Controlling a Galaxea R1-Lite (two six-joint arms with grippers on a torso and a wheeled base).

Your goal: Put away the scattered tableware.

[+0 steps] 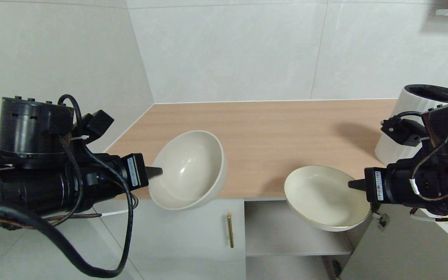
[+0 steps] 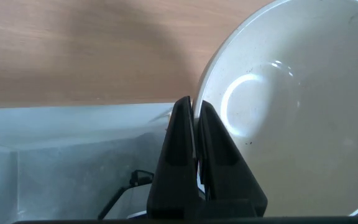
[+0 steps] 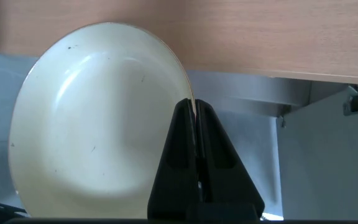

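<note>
Two hands, each with a dish. The left hand (image 1: 158, 171) has its fingers pinched tight on the rim of a deep cream bowl (image 1: 193, 167), one finger inside the rim and one outside. The bowl is tilted, its hollow turned up and toward the robot, and it hangs in the air over the front edge of the wooden desk (image 1: 278, 132). The right hand (image 1: 353, 184) is clamped the same way on the edge of a shallower cream plate (image 1: 321, 196), held off the desk, just out past its front edge, with an open cupboard shelf (image 1: 286, 233) below it. Below the bowl is a closed grey cupboard door (image 1: 193, 241) with a slim brass handle (image 1: 230, 230). Well to the right, near the tiled wall, a white cylindrical container (image 1: 399, 128) stands on the desk.
</note>
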